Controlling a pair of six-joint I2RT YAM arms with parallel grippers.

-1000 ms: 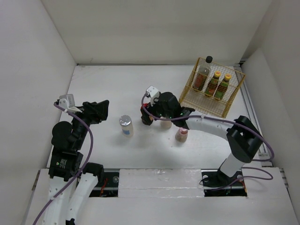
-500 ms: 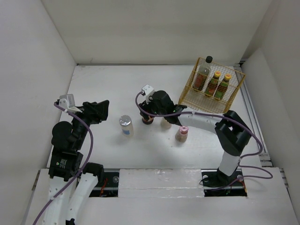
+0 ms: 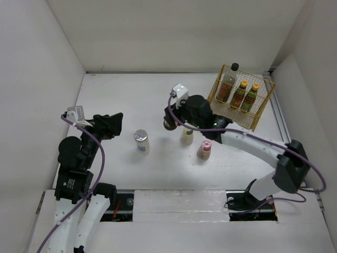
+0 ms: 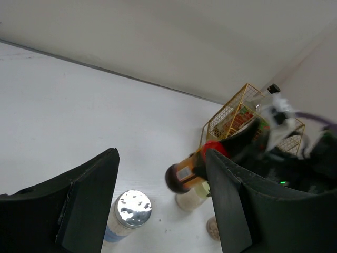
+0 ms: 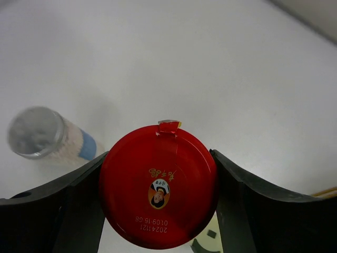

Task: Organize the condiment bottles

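My right gripper (image 3: 172, 120) is shut on the red-capped jar (image 5: 158, 185) and holds it tilted above the table; the jar also shows in the top view (image 3: 169, 123) and the left wrist view (image 4: 189, 171). A silver-capped shaker (image 3: 141, 140) stands at centre left, also seen from the left wrist (image 4: 129, 213) and right wrist (image 5: 39, 135). A pale-green-capped jar (image 3: 187, 135) and a pink-capped jar (image 3: 204, 150) stand below the right arm. The black-capped tall bottle (image 3: 229, 81) and two yellow-capped bottles (image 3: 241, 93) stand in the basket. My left gripper (image 4: 160, 205) is open and empty, left of the shaker.
The gold wire basket (image 3: 261, 108) stands at the back right near the right wall. White walls enclose the table on three sides. The left arm (image 3: 79, 150) sits by the left wall.
My right gripper has lifted the red-capped jar off the table and carried it up and to the right, toward the basket. The left arm has not moved.
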